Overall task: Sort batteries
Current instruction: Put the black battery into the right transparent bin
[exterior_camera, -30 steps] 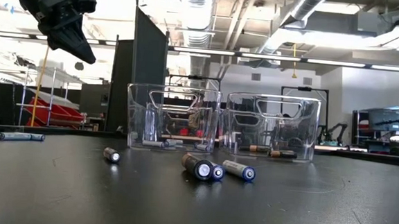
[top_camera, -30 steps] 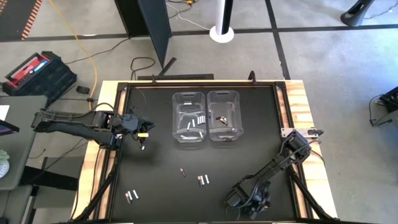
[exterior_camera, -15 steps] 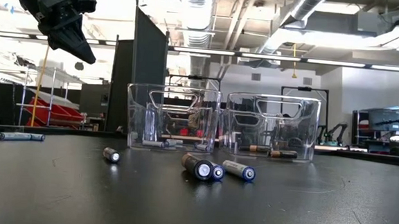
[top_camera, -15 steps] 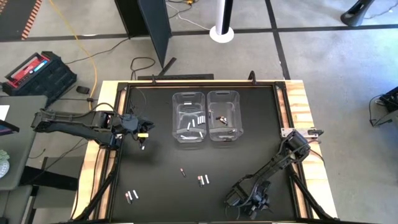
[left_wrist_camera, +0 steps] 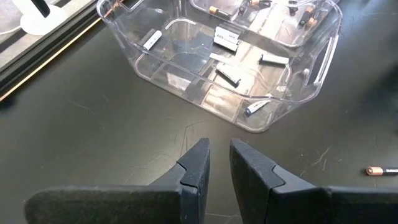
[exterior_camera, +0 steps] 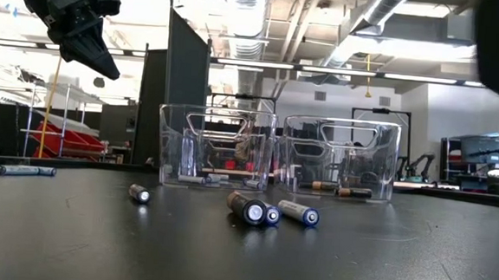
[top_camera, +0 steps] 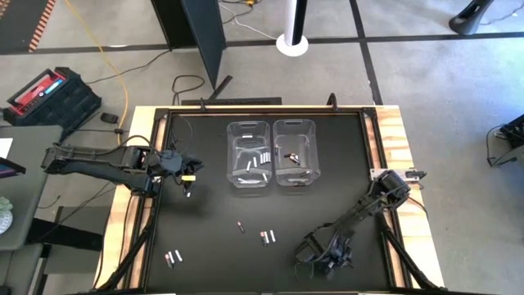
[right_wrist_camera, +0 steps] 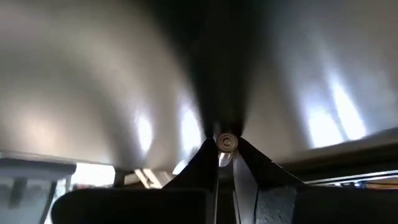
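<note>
Batteries lie loose on the black table: one (top_camera: 241, 227), a group of three and a pair near the front left. Two clear bins stand side by side at the back. The left bin (top_camera: 248, 153) holds silvery cells and the right bin (top_camera: 294, 152) holds dark ones. My right gripper (right_wrist_camera: 226, 151) is low over the table's front right (top_camera: 326, 262), shut on one battery (right_wrist_camera: 226, 142). My left gripper (left_wrist_camera: 219, 163) hangs slightly open and empty above the table, left of the bins (top_camera: 190, 185). My right gripper pinches the battery's round side (right_wrist_camera: 226, 148) between its two fingertips. The battery's round end face points back at the wrist camera, so the cell lies along the fingers. Whether it is clear of the table I cannot tell.
In the low view the loose cells (exterior_camera: 250, 208) (exterior_camera: 299, 213) (exterior_camera: 139, 193) lie in front of the bins (exterior_camera: 217, 147) (exterior_camera: 340, 154), and two more (exterior_camera: 24, 170) lie far left. The table has a raised dark frame (top_camera: 367, 139).
My right arm has risen and drawn a little away from the table's near edge, toward the left. Its dark bulk now fills more of the low view's top right corner. The loose batteries and bins have stayed put.
</note>
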Motion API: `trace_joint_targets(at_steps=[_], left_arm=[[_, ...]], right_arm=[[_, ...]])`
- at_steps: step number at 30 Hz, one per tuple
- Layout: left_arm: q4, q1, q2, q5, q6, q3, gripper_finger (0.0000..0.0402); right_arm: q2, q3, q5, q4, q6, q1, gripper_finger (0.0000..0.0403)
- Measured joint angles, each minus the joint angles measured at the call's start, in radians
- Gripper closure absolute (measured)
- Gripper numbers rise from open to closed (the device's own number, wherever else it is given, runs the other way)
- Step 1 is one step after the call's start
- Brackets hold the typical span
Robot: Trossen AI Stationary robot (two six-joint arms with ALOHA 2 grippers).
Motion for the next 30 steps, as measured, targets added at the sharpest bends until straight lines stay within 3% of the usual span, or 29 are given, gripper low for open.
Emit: trace_joint_targets(at_steps=[10,18,25,30], left_arm=[[0.001,0.000,0.000,0.000,0.000,0.000,0.0345],[0.001,0.000,0.000,0.000,0.000,0.000,0.0345],[0.002,0.000,0.000,0.000,0.000,0.000,0.0345],[0.002,0.000,0.000,0.000,0.000,0.000,0.0345]], right_arm=[[-0.160,0.001,0.207,-0.116,-0.001,-0.137,0.0358],[-0.390,0.002,0.463,-0.220,-0.020,-0.299,0.0358],[-0.597,0.003,0.631,-0.193,-0.180,-0.480,0.0358],[-0.719,0.003,0.662,-0.084,-0.378,-0.623,0.0358]])
